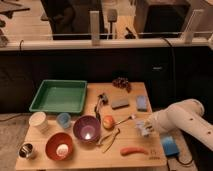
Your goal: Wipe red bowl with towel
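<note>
The red bowl (59,146) stands at the front left of the wooden table (145,159), with a pale patch inside it. My gripper (144,127) hovers over the table's right side, at the end of the white arm (182,120) that comes in from the right. It is far from the red bowl, with a purple bowl (86,129) and a round orange fruit (108,122) between them. A flat grey piece (120,103) and a blue pad (142,103) lie behind the gripper. I cannot tell which, if either, is the towel.
A green tray (59,96) sits at the back left. A white cup (38,121), a small blue cup (63,120) and a metal cup (26,150) stand around the red bowl. An orange stick-shaped thing (134,150) lies at the front, and a dark cluster (121,83) at the back edge.
</note>
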You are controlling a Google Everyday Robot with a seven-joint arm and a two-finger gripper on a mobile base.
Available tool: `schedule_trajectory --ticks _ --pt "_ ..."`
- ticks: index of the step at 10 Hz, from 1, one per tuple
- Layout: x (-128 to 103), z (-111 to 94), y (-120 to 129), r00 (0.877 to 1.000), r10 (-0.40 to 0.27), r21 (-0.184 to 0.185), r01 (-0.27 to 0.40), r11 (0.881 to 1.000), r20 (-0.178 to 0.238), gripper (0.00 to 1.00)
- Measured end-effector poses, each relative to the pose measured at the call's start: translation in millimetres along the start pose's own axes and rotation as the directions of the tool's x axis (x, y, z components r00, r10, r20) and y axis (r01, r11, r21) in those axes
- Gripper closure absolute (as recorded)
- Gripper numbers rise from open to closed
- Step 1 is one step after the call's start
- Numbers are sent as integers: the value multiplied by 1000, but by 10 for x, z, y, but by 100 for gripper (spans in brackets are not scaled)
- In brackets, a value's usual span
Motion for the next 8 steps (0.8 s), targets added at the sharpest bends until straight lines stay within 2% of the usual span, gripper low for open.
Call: schedule_trajectory --ticks 2,4,6,8 --pt "-191 -36 -167 999 -53 25 52 998 14 100" --pt "-470 -71 -377 991 -127 58 125 990 36 100" --pt "-742 -138 -581 978 -203 93 198 976 51 100" --pt "-1090 -148 -788 953 -294 120 284 951 72 100"
